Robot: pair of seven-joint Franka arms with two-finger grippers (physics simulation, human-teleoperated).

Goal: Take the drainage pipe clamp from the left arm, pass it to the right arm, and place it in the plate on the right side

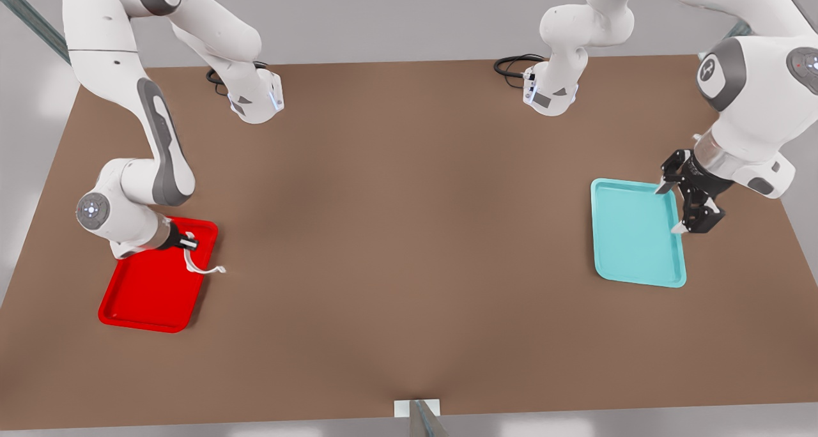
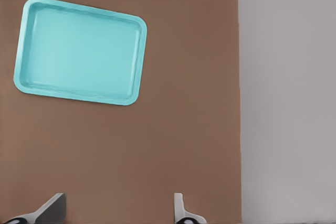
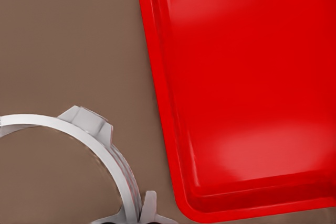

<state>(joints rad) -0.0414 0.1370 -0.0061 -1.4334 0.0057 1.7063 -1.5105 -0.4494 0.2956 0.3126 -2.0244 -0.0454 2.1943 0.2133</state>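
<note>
On the front view's left, my right gripper (image 1: 190,242) is shut on the drainage pipe clamp (image 1: 199,266), a thin white arched strap. The strap hangs just past the inner rim of the red plate (image 1: 144,299). In the right wrist view the clamp (image 3: 100,140) curves over brown table beside the plate (image 3: 241,103), pinched at one end by the right gripper (image 3: 137,213). My left gripper (image 1: 671,208) hovers open at the far edge of the teal tray, holding nothing. The left wrist view shows the left gripper (image 2: 115,209) with its fingers wide apart.
A teal tray (image 1: 636,242) lies on the front view's right, seen also as the teal tray (image 2: 79,51) in the left wrist view. Brown table (image 1: 409,232) spreads between the trays. The table edge (image 2: 239,103) runs close beside the left gripper.
</note>
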